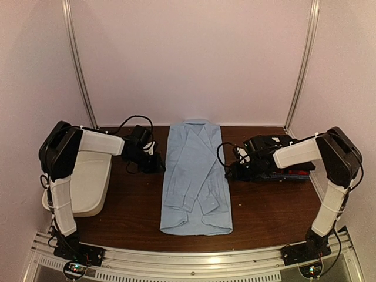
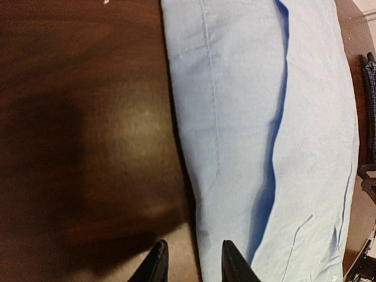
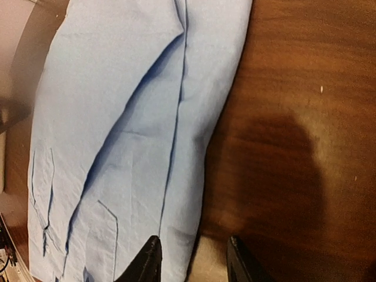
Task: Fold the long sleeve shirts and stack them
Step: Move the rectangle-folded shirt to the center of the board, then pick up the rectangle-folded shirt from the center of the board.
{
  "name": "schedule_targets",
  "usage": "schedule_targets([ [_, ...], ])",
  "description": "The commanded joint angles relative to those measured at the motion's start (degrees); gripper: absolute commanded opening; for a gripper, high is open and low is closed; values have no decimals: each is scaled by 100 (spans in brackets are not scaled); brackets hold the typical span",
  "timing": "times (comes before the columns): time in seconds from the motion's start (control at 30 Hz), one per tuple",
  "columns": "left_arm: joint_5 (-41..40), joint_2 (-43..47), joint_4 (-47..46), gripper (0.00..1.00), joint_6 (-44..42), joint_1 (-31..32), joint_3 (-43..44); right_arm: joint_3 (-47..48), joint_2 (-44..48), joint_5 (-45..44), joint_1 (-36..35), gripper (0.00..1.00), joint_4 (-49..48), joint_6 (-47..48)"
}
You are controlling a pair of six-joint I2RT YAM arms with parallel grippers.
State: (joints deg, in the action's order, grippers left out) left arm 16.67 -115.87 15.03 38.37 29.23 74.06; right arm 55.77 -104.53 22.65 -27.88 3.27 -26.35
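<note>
A light blue collared shirt point(image 1: 195, 179) lies flat in the middle of the dark table, folded into a long narrow strip with its sleeves laid inward and its collar at the far end. My left gripper point(image 1: 157, 163) sits low at its left edge. In the left wrist view that gripper point(image 2: 194, 265) is open, the shirt point(image 2: 264, 117) edge running between the fingertips, nothing pinched. My right gripper point(image 1: 232, 170) is at the right edge. It point(image 3: 192, 262) is open too, straddling the shirt point(image 3: 129, 117) edge. A stack of folded shirts point(image 1: 296, 174) lies under the right arm.
A white plastic tub point(image 1: 88, 182) stands at the left table edge below the left arm. Bare wood table point(image 1: 135, 205) shows on both sides of the shirt. A metal rail point(image 1: 194, 258) runs along the near edge. The enclosure's walls close the back and sides.
</note>
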Motion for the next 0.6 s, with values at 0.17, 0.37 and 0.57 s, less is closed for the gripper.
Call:
schedule_targets([
  [0.17,528,1494,-56,33,112,29,-1565,-1231,1132,335,-446,41,-142,-311],
  [0.37,873,1890,-340,34,476,385,-2410,-1707,1507,488,-715,41,-203,-599],
  [0.57,952,2044,-583,34,835,695,-2829,-2129,1770,656,-889,41,-272,-861],
])
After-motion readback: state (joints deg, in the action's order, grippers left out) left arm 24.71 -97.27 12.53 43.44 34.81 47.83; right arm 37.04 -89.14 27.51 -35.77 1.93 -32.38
